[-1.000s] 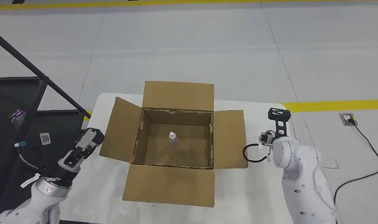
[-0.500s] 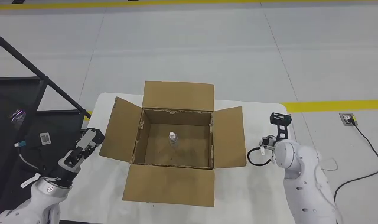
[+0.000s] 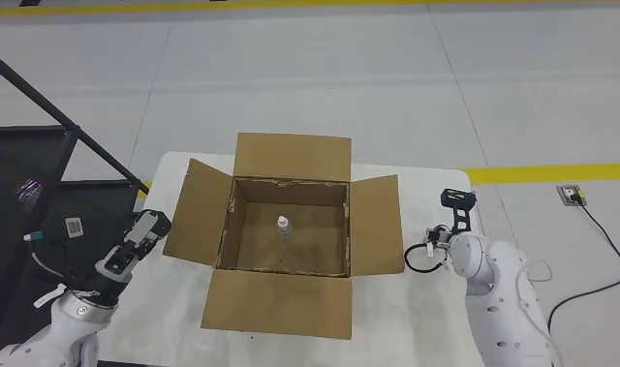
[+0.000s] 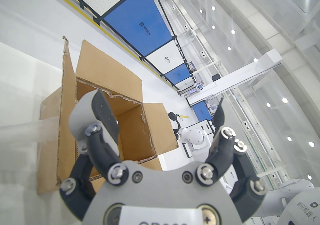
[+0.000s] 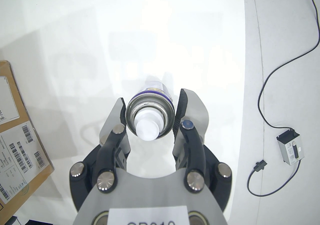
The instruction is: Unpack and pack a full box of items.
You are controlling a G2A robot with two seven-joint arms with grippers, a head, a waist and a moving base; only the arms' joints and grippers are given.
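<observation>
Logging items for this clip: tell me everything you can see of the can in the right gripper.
The spray can is a metal cylinder with a silvery rimmed top, a white nozzle at its centre and a purple band below the rim. It is upright over the white table, between the pads of the right gripper. Whether its base rests on the table cannot be told.

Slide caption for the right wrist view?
Right gripper open around an upright spray can above the white table, cardboard box alongside.

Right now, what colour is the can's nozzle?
White; the nozzle of the can shows best in the right wrist view.
</observation>
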